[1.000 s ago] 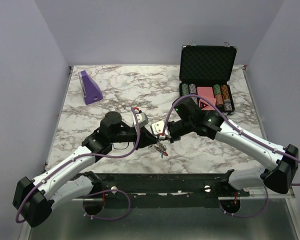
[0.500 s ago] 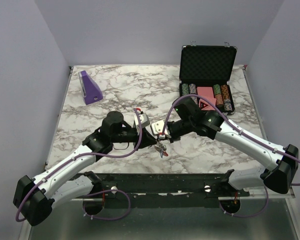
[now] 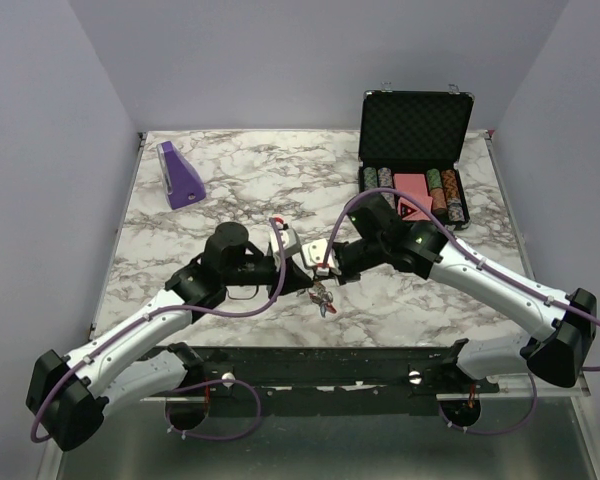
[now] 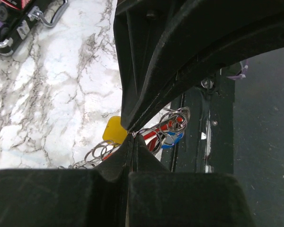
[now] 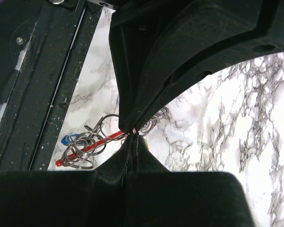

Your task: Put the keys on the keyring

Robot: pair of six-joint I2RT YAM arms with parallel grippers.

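Observation:
The keyring [image 3: 323, 297] hangs as a small bunch between my two grippers, well above the marble near the front edge. My left gripper [image 3: 307, 281] is shut, pinching a thin wire ring at its tips [image 4: 132, 135]. In the left wrist view, a yellow key [image 4: 114, 128], the red crescent piece [image 4: 173, 124] and a blue key [image 4: 173, 140] dangle behind the jaws. My right gripper [image 3: 325, 277] is shut too, nipping a ring of the same bunch [image 5: 134, 133]. The red piece [image 5: 92, 142], a blue key [image 5: 70, 139] and looped rings [image 5: 80, 152] hang to the left in its view.
An open black case [image 3: 415, 125] with poker chips stands at the back right. A purple wedge-shaped object [image 3: 180, 175] stands at the back left. The black mounting rail [image 3: 340, 362] runs along the near table edge, below the bunch.
My left gripper has shut on a ring of the bunch and stayed in place. The right gripper has stayed shut and still.

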